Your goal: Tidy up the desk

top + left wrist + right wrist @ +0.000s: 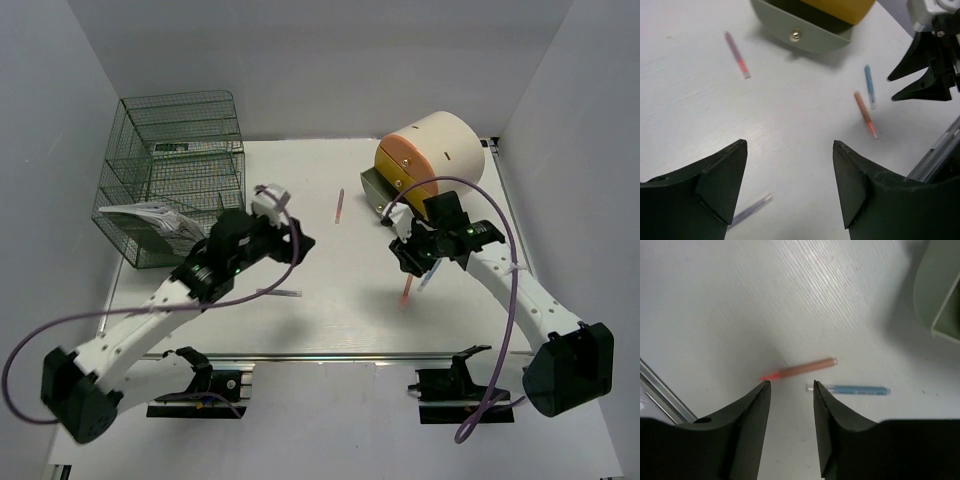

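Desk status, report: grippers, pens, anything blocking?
Left gripper open, empty. Right gripper open, at orange pen, blue pen beside it. Desk not yet tidy. No obstruction seen.

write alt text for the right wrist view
The right arm's two black fingers stand apart, holding nothing; just past their tips a slim orange pen lies on the flat white desk, a slim blue pen beside it. A grey-green container's corner shows at upper right.

Overhead — wrists close, sharing desk (790, 125), orange pen (864, 112)
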`<action>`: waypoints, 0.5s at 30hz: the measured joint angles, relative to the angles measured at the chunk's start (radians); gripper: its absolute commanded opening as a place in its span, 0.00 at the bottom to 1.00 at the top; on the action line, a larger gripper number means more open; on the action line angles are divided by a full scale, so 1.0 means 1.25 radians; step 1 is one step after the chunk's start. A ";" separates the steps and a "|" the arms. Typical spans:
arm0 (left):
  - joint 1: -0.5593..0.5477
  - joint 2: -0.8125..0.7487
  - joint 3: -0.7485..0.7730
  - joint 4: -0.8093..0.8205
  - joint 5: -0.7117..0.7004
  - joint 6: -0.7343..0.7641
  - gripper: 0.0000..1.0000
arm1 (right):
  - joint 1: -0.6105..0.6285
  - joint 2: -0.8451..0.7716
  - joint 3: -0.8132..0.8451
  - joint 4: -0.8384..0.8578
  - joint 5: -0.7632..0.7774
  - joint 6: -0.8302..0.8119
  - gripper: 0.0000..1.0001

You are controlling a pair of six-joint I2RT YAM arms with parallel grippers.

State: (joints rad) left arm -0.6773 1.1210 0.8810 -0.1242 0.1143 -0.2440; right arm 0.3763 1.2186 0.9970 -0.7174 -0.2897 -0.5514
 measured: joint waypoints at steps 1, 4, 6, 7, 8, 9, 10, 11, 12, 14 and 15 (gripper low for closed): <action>0.000 -0.052 -0.028 -0.010 -0.023 0.011 0.82 | 0.005 -0.009 -0.007 -0.010 0.027 -0.006 0.47; 0.000 -0.199 -0.101 -0.041 -0.102 0.045 0.85 | 0.002 -0.016 -0.010 -0.034 0.084 -0.052 0.50; 0.000 -0.251 -0.122 -0.057 -0.145 0.068 0.85 | -0.002 -0.020 -0.022 -0.048 0.107 -0.146 0.49; -0.002 -0.265 -0.123 -0.067 -0.161 0.079 0.85 | -0.002 -0.034 -0.046 -0.040 0.118 -0.205 0.48; -0.003 -0.272 -0.123 -0.073 -0.175 0.088 0.85 | -0.003 -0.055 -0.077 -0.040 0.129 -0.277 0.47; -0.005 -0.276 -0.123 -0.075 -0.187 0.097 0.85 | -0.007 -0.077 -0.109 -0.045 0.138 -0.350 0.46; -0.009 -0.276 -0.123 -0.081 -0.197 0.104 0.85 | -0.011 -0.090 -0.127 -0.068 0.140 -0.421 0.69; -0.011 -0.275 -0.123 -0.088 -0.200 0.110 0.85 | -0.017 -0.089 -0.127 -0.093 0.137 -0.461 0.81; -0.012 -0.272 -0.123 -0.093 -0.203 0.115 0.84 | -0.024 -0.077 -0.117 -0.116 0.130 -0.507 0.84; -0.014 -0.268 -0.123 -0.101 -0.204 0.121 0.84 | -0.035 -0.042 -0.079 -0.138 0.113 -0.572 0.84; -0.015 -0.267 -0.123 -0.105 -0.204 0.125 0.84 | -0.038 -0.028 -0.063 -0.138 0.104 -0.587 0.84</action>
State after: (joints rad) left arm -0.6960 0.7868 0.7273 -0.2558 -0.1406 -0.0875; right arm 0.3286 1.1835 0.9184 -0.8898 -0.1593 -1.2854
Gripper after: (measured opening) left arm 0.846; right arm 0.839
